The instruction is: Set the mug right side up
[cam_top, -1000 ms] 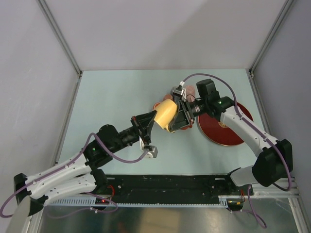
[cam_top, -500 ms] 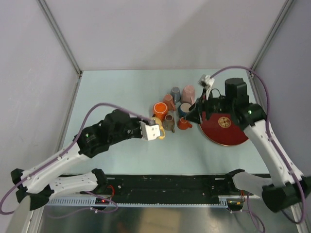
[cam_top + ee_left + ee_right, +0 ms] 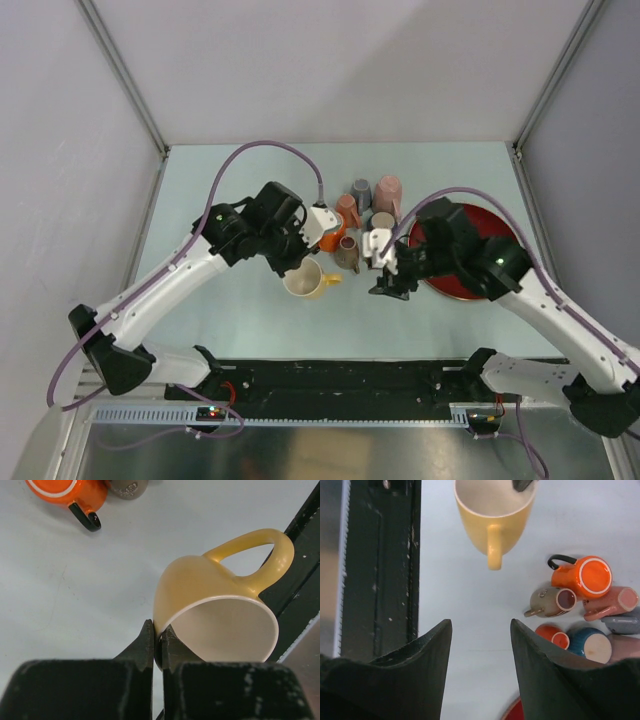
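The left gripper (image 3: 299, 262) comes down from the left side of the table, its jaws clamped together on the rim of the yellow mug (image 3: 308, 279), one finger inside the wall and one outside. The wrist view shows the pinch on the part of the lip (image 3: 159, 639) opposite the handle (image 3: 256, 555).

The mug is held above the middle of the table, just in front of the cluster of small mugs (image 3: 362, 215), with an orange mug (image 3: 331, 238) close behind it. Its cream inside faces up, so its long axis looks upright or close to it. The base is well off the table.

The handle points right, toward the right gripper (image 3: 386, 279). That one hangs near the mug but apart from it, jaws apart and nothing between them, looking across at the handle (image 3: 493, 550). Behind it lies the red plate (image 3: 478, 216).

The left arm is the one in contact. To my eye the job now turns on the right gripper taking the handle and the left letting go of the rim.
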You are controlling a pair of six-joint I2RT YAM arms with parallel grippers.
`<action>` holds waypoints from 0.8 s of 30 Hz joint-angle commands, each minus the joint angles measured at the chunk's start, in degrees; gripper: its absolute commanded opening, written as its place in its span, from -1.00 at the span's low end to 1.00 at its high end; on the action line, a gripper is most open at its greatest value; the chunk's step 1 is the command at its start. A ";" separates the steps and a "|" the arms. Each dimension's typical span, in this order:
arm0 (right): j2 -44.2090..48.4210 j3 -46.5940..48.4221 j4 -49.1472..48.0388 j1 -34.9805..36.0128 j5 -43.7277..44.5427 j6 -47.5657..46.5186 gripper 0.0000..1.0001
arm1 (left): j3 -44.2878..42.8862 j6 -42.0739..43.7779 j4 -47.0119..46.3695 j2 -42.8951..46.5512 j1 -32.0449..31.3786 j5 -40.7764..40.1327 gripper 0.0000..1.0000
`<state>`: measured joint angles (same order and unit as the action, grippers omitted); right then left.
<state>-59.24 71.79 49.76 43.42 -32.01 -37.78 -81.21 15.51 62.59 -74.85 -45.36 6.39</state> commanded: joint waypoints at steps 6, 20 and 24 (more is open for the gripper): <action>-9.43 0.22 -11.24 11.88 21.19 -4.88 0.14 | -6.50 -3.92 -0.37 -1.11 0.02 4.40 -1.00; -14.19 -0.80 -15.28 16.93 21.33 -2.22 -0.75 | -11.34 -5.54 -0.80 -3.07 0.04 6.02 -0.96; -12.31 -2.85 -15.36 15.89 21.70 -1.73 -0.98 | -9.38 -6.19 -1.60 -1.77 0.13 4.80 0.16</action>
<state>-73.17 70.87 36.14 59.66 -9.89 -39.66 -88.62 11.97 65.60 -78.87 -45.45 9.41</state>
